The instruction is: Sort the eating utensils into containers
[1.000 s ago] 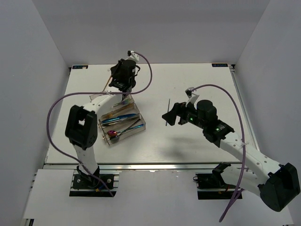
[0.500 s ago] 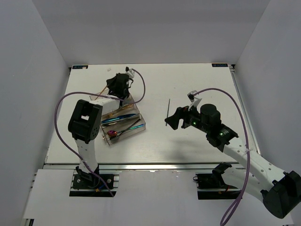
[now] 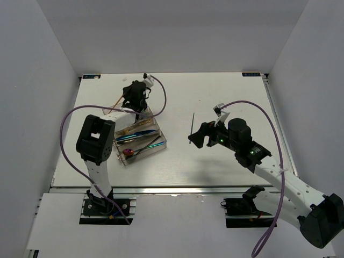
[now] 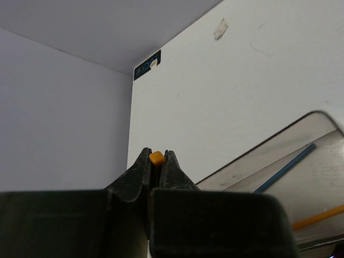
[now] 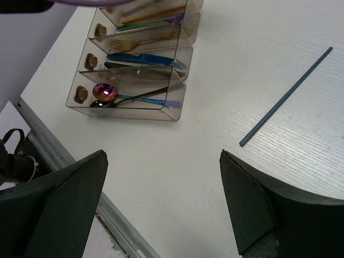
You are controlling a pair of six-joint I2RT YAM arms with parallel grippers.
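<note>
1. Pinching an orange chopstick (image 4: 156, 157), my left tool (image 4: 157, 161) is hovering at the far end of the tray (image 5: 174, 110).
2. My right tool (image 5: 163, 161) is gaping wide and empty above the tabletop (image 5: 226, 54).
3. A blue chopstick (image 5: 285, 97) is lying loose there, apart from the tray.

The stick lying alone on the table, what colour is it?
Dark blue. The stick shows best in the right wrist view.
</note>
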